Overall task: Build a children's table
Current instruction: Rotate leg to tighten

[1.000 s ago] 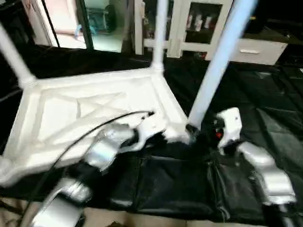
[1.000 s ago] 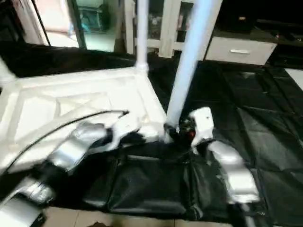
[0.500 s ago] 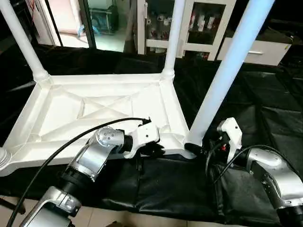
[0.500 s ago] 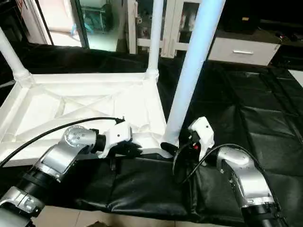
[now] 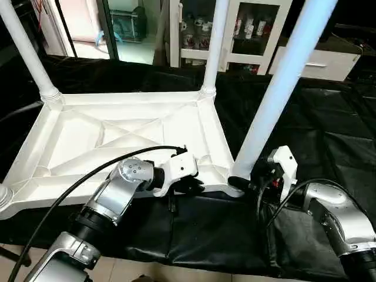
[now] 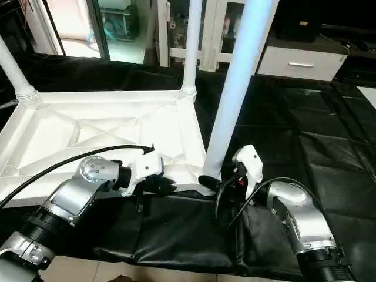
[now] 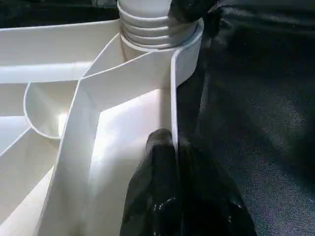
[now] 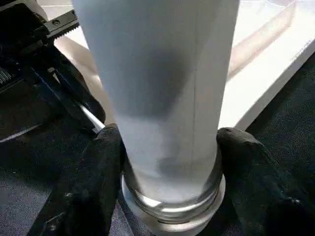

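Right now the children's table (image 5: 117,135) lies upside down on the black-sheeted work table (image 5: 329,117), toward its left side, with the X-ribbed underside facing up at me. Two legs stand upright in the far corner sockets, the far-left leg (image 5: 26,53) and the far-right leg (image 5: 212,47). At the near left corner of the top another socket with a ribbed collar (image 5: 3,197) shows at the edge of my sight.

My left claw (image 7: 170,147) is pressed together on the near rim (image 7: 173,98) of the table top, close to its near right corner; one black finger lies inside the rim wall and the other outside, so the thin white wall is pinched between them.

My right claw (image 8: 170,162) straddles the near-right leg (image 5: 282,82) low down, just above its ribbed collar in the near right socket (image 5: 238,185). One black fingertip (image 8: 106,147) sits on each side of the white tube, right against it; I cannot tell whether they press on it or merely lie alongside. This leg stands in the socket and leans a little to the right.

White cabinets with glass doors (image 5: 247,29) stand beyond the work table's far edge.
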